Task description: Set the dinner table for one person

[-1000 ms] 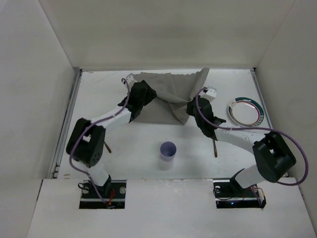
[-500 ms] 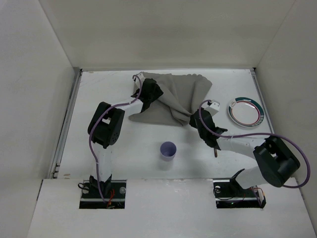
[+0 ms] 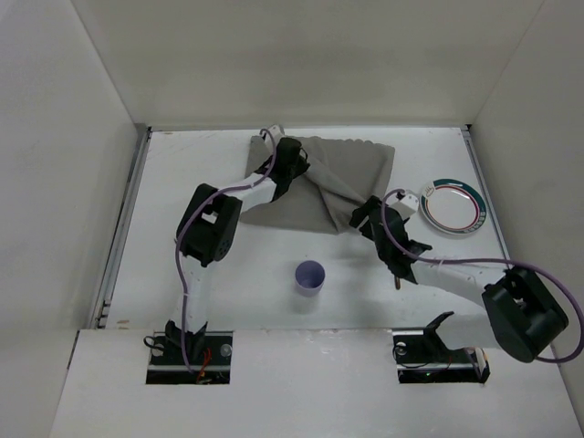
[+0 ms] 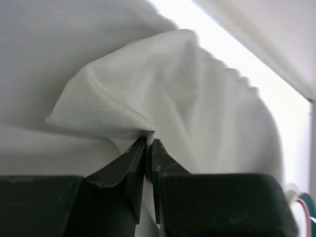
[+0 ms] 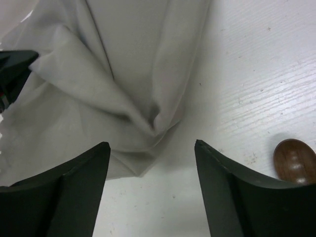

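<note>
The grey cloth mat (image 3: pixel 328 182) lies crumpled at the back middle of the dinner table (image 3: pixel 173 192). My left gripper (image 3: pixel 294 157) is over the mat's back left part. In the left wrist view the left gripper (image 4: pixel 149 143) is shut on a raised fold of the cloth (image 4: pixel 148 98). My right gripper (image 3: pixel 367 219) stands open just off the mat's near right corner. In the right wrist view the right gripper (image 5: pixel 150 146) holds nothing, with the creased corner of the cloth (image 5: pixel 123 98) just beyond its fingers.
A white plate with a green rim (image 3: pixel 453 204) sits at the right. A lilac cup (image 3: pixel 310 276) stands upright in the near middle. A brown wooden spoon (image 5: pixel 295 160) lies beside the right arm, its handle (image 3: pixel 397 279) partly under that arm. White walls enclose the table.
The left gripper has moved back and right and shut on a cloth fold. The right gripper has let go of the cloth corner, opened and drawn back to the right.
</note>
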